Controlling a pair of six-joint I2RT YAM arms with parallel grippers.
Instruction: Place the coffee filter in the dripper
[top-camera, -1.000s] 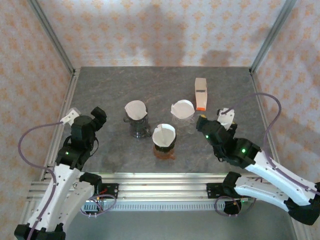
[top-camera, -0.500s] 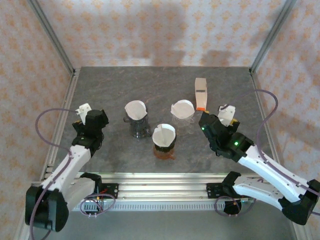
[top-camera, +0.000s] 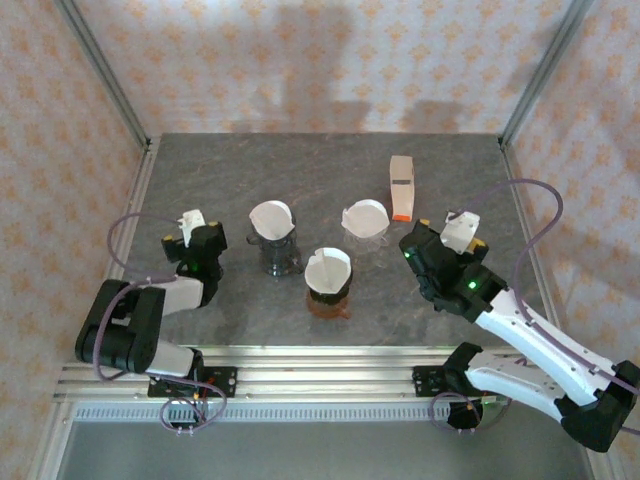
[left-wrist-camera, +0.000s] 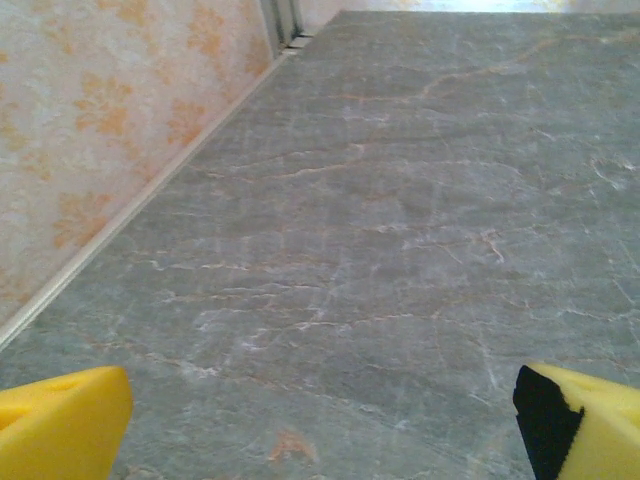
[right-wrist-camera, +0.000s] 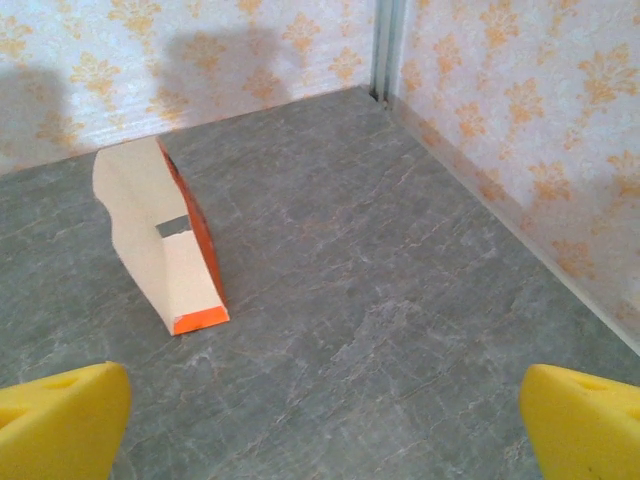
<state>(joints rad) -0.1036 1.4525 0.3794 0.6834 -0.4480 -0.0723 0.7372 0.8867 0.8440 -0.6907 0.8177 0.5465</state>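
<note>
Right now, you have your left arm low and your right arm higher over the grey marbled stone table (top-camera: 300, 160). Your left gripper (top-camera: 208, 242) sits at the left side of the table, its yellow fingertips (left-wrist-camera: 60, 420) spread wide with nothing between them; its wrist camera looks across bare stone toward the patterned left wall. Your right gripper (top-camera: 413, 248) sits at the right side, jaws equally wide and empty, facing the cream-and-orange cardboard box (right-wrist-camera: 160, 240) that rests toward the far right. Between the two grippers stand three drippers, each with a white paper coffee filter (top-camera: 328, 268) in its mouth: a smoky dark dripper (top-camera: 277, 258) on the left, an amber-brown dripper (top-camera: 328, 298) nearest you, and a clear pale dripper (top-camera: 366, 236) farther off to the right, near the box. Neither gripper touches any of them.
</note>
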